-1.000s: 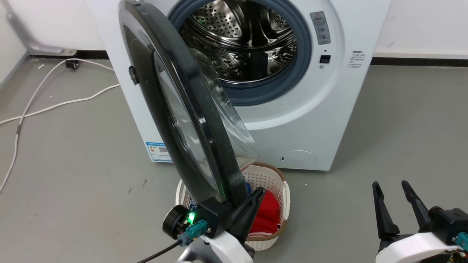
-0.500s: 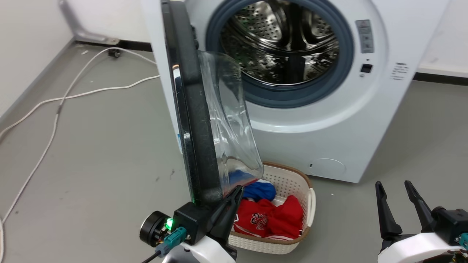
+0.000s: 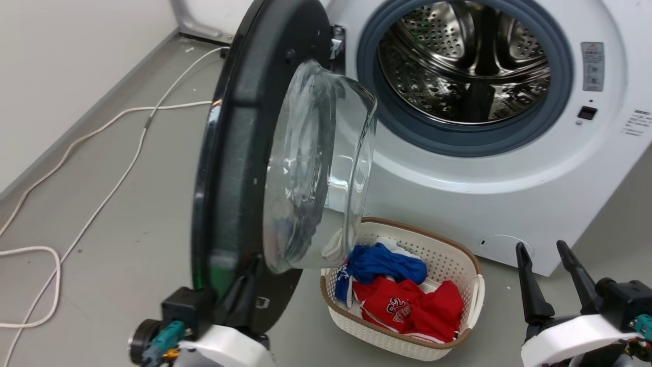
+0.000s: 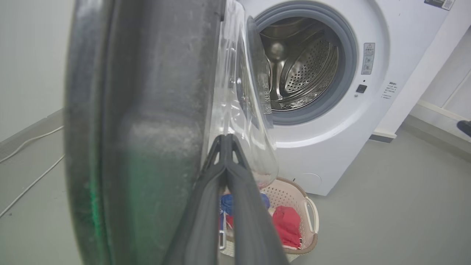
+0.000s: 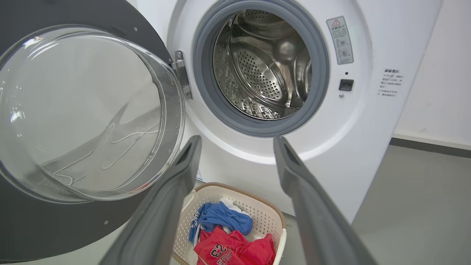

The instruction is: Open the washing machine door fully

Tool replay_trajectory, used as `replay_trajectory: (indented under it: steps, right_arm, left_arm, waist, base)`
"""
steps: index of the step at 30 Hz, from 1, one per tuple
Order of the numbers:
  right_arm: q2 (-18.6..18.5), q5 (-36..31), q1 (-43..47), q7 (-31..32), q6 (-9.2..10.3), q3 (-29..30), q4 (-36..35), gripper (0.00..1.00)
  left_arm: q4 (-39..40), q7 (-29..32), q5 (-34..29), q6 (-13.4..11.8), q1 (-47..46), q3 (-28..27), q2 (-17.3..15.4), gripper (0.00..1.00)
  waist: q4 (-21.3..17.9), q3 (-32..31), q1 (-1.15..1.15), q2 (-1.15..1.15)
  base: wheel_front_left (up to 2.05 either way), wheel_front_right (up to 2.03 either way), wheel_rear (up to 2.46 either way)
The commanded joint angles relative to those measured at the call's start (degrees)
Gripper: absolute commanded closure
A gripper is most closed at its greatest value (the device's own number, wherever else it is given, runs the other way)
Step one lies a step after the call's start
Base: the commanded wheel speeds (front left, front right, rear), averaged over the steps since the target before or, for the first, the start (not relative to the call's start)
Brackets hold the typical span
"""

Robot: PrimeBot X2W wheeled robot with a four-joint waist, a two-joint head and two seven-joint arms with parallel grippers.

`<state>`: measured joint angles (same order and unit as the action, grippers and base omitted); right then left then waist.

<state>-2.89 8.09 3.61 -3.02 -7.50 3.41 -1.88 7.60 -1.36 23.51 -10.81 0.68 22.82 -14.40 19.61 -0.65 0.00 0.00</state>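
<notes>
**Black rim swung out, my left jaws leaning on its inner face**

Black and glossy, the washing machine door (image 3: 229,168) stands swung out from its hinge (image 5: 182,73) at the left of the drum opening (image 3: 468,56). Its glass bowl bulges towards the machine and hangs over the near end of the laundry basket (image 3: 476,285) on the floor. My left gripper (image 3: 239,290) sits low on the rim's inner side. The jaws are clenched together on nothing, with only a sliver of gap between them. I judge they are held that way to act as one stiff pusher, so the door slides along them as it turns instead of being pinched. My right gripper (image 3: 540,245) hangs well apart at the lower right with its jaws spread and empty, out of the door's sweep.

The left wrist view shows my fingertips (image 4: 225,141) meeting just beside the rim where the glass begins, a contact the head view shows only dark against dark. The right wrist view, looking between its own spread jaws (image 5: 236,139), shows the door's inner face nearly square-on, along with the hinge. From that angle the door looks wide open, though probably with some travel left.
</notes>
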Motion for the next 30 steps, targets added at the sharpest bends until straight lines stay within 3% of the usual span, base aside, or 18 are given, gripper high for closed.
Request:
replay_trajectory:
  steps: [1, 14, 22, 30]
  right_arm:
    - [0.04, -0.12, -0.92, -0.24, 0.01, 0.0, -0.07, 0.0]
    - [0.05, -0.02, -2.05, -0.45, 0.01, -1.0, 0.62, 0.0]
    - [0.04, -1.46, -4.02, 0.45, 0.01, -0.43, -0.97, 0.0]
    - [0.05, -2.14, -4.96, 1.43, 0.01, 0.56, -1.99, 0.0]
  left_arm:
    - [-0.6, -0.5, 0.4, -0.94, 0.63, -1.8, -1.2, 1.0]
    - [-6.55, -5.21, 4.68, -2.34, -1.76, -14.21, -7.0, 1.0]
    - [-13.66, -8.55, 9.12, 0.24, -7.46, -20.83, -10.05, 1.0]
    - [-24.9, -10.94, 14.2, 5.51, -13.1, -26.04, -13.3, 1.0]
  waist:
    - [0.75, 0.45, 0.0, 0.0]
    - [-0.1, 1.95, 0.0, 0.0]
    - [-2.17, 5.17, 0.0, 0.0]
    - [-3.7, 7.72, 0.0, 0.0]
  base:
    - [0.0, 0.0, 0.0]
    - [0.0, 0.0, 0.0]
    - [0.0, 0.0, 0.0]
    - [0.0, 0.0, 0.0]
